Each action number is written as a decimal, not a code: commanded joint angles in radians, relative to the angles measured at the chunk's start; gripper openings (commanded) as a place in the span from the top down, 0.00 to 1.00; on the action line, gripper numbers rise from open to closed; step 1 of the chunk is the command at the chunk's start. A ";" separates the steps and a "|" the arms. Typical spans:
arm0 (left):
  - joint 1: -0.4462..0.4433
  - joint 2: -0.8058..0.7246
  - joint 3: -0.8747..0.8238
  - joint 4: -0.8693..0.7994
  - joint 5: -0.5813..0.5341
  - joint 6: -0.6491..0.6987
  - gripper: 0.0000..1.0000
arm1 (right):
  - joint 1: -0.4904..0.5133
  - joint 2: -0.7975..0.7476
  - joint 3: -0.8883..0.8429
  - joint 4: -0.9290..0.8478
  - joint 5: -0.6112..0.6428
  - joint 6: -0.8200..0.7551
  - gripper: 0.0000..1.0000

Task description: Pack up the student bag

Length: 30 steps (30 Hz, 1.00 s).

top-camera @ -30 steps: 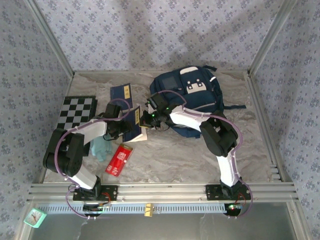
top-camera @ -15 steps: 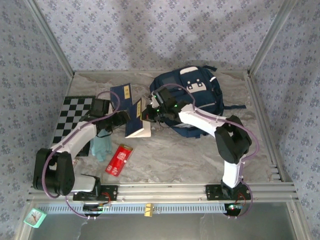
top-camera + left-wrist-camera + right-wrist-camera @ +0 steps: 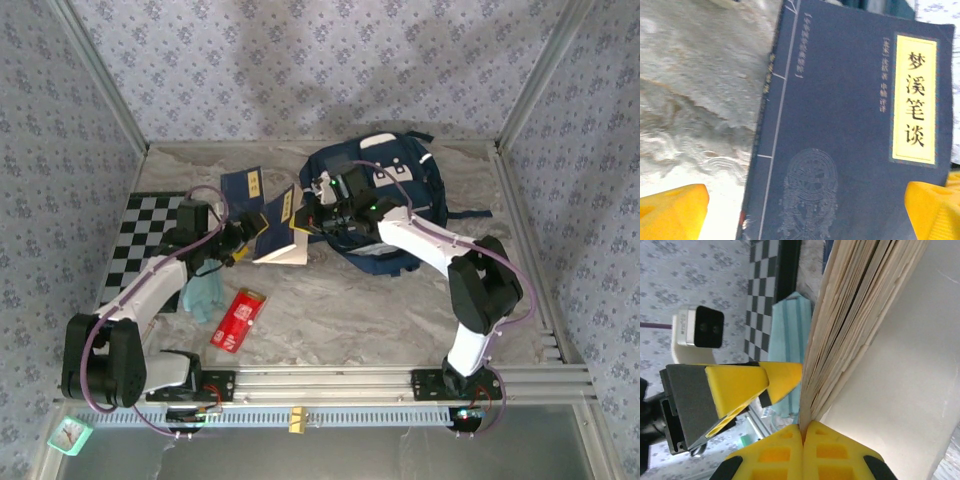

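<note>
Closest to the arms, a red packet [image 3: 237, 318] lay flat on the bench [image 3: 360, 310]. Just behind it on the left sat a soft blue-green cloth [image 3: 203, 293], next to a black-and-white checkered board [image 3: 148, 238]. A bit farther back, the left claw [image 3: 242, 240] was wide open with nothing in it. Its yellow fingers [image 3: 671, 212] sat on either side of a dark blue book [image 3: 275, 224] with a yellow label. The right claw [image 3: 802, 427] was squeezed tight on the book's pages and held it tilted. Behind that, another thin blue book [image 3: 243, 186] lay flat. Farthest back, on the right, the student bag [image 3: 400, 185] lay on the bench, just behind the right claw.
</note>
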 commanded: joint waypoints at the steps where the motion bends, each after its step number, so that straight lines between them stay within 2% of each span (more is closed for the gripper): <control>1: 0.002 -0.007 -0.028 0.163 0.107 -0.091 0.00 | -0.014 -0.056 -0.014 0.126 -0.089 0.045 1.00; 5: -0.002 -0.016 -0.037 0.280 0.165 -0.148 0.01 | -0.019 -0.058 -0.018 0.137 -0.105 0.050 1.00; 8: -0.005 -0.032 -0.023 0.298 0.180 -0.163 0.08 | -0.026 -0.043 -0.028 0.148 -0.122 0.050 1.00; 20: -0.029 -0.090 0.007 0.292 0.189 -0.157 0.56 | -0.070 -0.043 -0.052 0.082 -0.151 -0.058 1.00; 25: -0.043 -0.091 0.020 0.286 0.186 -0.154 0.68 | -0.075 -0.048 -0.053 0.068 -0.155 -0.077 1.00; 28: -0.049 -0.093 0.022 0.290 0.184 -0.158 0.80 | -0.077 -0.054 -0.055 0.041 -0.151 -0.093 1.00; 30: -0.057 -0.097 0.023 0.303 0.181 -0.158 0.86 | -0.078 -0.064 -0.065 0.033 -0.149 -0.097 0.94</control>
